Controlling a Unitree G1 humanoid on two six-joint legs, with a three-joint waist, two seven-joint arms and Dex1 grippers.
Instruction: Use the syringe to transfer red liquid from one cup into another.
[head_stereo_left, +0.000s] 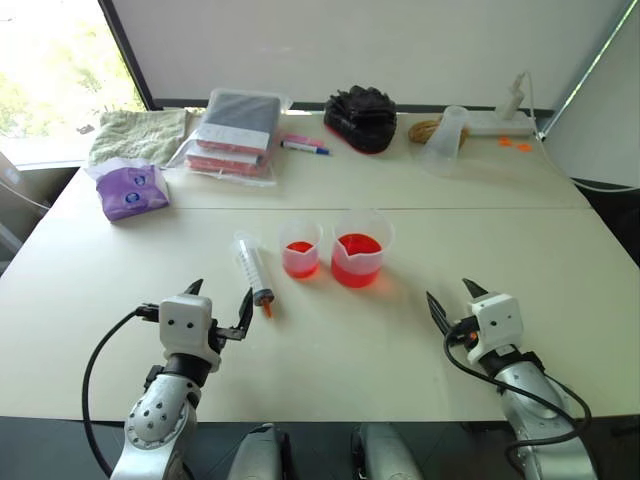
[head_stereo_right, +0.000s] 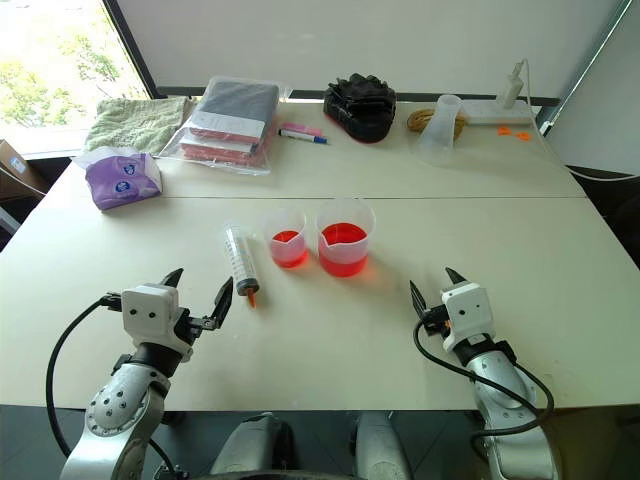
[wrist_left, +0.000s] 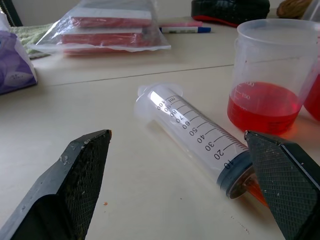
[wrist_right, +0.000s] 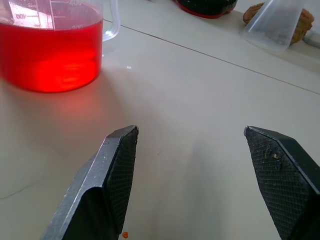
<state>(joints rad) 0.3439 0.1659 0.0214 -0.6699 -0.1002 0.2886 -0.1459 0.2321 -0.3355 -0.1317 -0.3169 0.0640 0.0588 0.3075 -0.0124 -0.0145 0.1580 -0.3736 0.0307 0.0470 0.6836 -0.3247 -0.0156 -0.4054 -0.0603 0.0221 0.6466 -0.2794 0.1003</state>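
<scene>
The clear syringe (head_stereo_left: 254, 270) lies flat on the white table (head_stereo_left: 420, 340), its orange tip toward me and its plunger seal near that tip. To its right stand the narrower cup (head_stereo_left: 301, 248) and the wider spouted cup (head_stereo_left: 358, 247), both holding red liquid (head_stereo_left: 359, 246). My left gripper (head_stereo_left: 220, 306) hovers open just short of the syringe's tip, nothing between its fingers. In the left wrist view the syringe (wrist_left: 197, 131) lies ahead between the open fingers. My right gripper (head_stereo_left: 453, 300) is open and empty at the front right, apart from the cups.
At the back lie a towel (head_stereo_left: 138, 134), a purple packet (head_stereo_left: 130, 190), a bagged stack (head_stereo_left: 235, 133), a blue-capped pen (head_stereo_left: 304, 147), a black bundle (head_stereo_left: 361, 118), a tipped frosted cup (head_stereo_left: 447, 138) and a power strip (head_stereo_left: 500, 122).
</scene>
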